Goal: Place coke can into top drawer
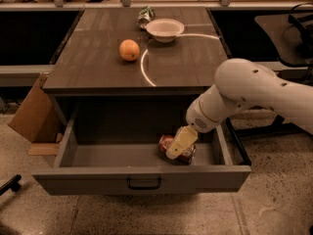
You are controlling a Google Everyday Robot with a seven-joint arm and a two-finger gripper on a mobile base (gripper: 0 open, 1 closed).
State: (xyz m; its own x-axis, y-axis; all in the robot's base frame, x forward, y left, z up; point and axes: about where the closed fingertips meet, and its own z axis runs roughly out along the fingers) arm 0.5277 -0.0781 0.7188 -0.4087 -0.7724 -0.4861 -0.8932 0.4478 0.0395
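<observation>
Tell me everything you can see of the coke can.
The coke can is red, looks like metal, and lies on its side on the floor of the open top drawer, right of centre near the front panel. The gripper sits over its middle, so only the can's two end parts show.

White arm (254, 89) enters from the right edge and bends downward at its wrist. The pale gripper (179, 143) hangs from it, angled down-left inside the top drawer (88, 179), right of centre.
</observation>
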